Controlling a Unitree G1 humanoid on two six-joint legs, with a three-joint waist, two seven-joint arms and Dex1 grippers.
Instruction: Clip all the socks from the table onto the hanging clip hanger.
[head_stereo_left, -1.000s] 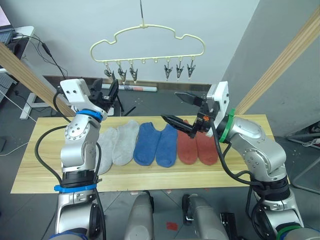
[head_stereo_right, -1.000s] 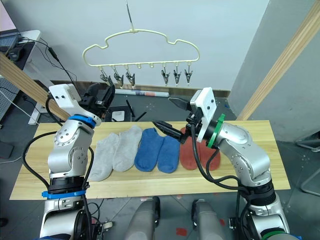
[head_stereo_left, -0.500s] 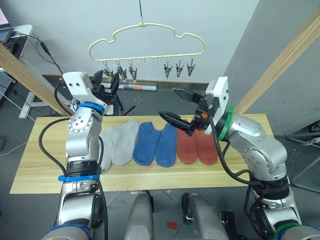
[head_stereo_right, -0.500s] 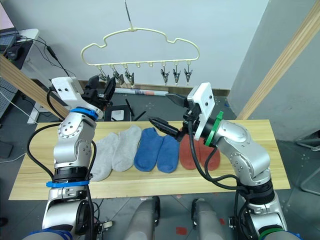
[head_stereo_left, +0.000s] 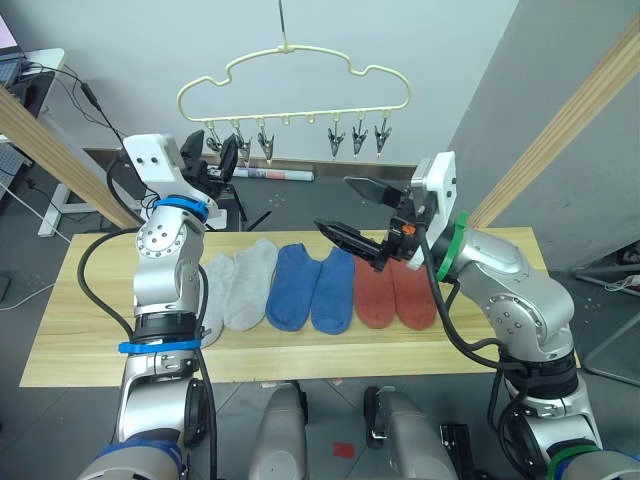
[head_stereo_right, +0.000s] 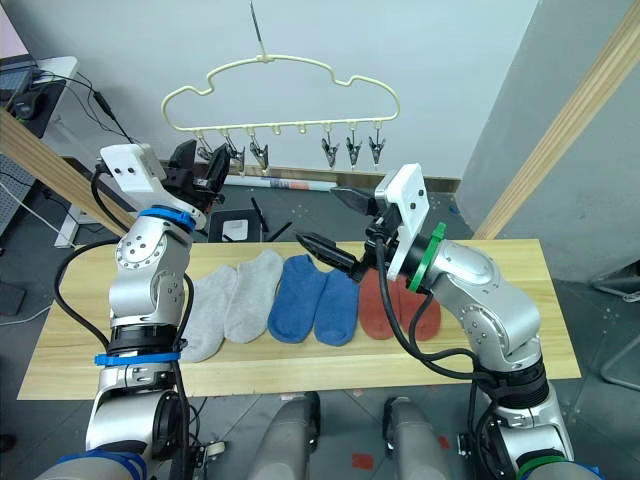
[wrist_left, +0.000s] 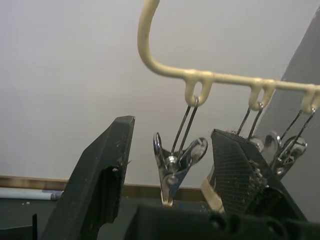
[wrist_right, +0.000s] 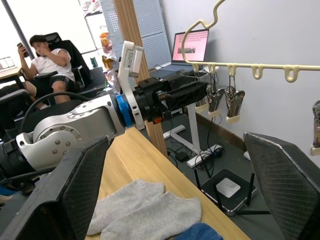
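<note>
socks (head_stereo_left: 316, 288): grey, blue, rust pairs flat | left tool (head_stereo_left: 212, 165): part open, empty; right tool (head_stereo_left: 362, 219): wide open, empty

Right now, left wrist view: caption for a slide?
Open left gripper brackets the end clip of the clip hanger.

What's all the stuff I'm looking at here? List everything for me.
Socks: six, in a row on the table; two light grey, two blue, two rust red.
Table: one, light wood.
Clip hanger: one, pale yellow, hanging above the table; six metal clips, no socks on them.
Wooden poles: two, slanting at either side.
Laptop: one, pink screen, background desk.
Person: one, seated, background.
Left gripper: black, open around the leftmost clip.
Right gripper: black, open, above the socks.
</note>
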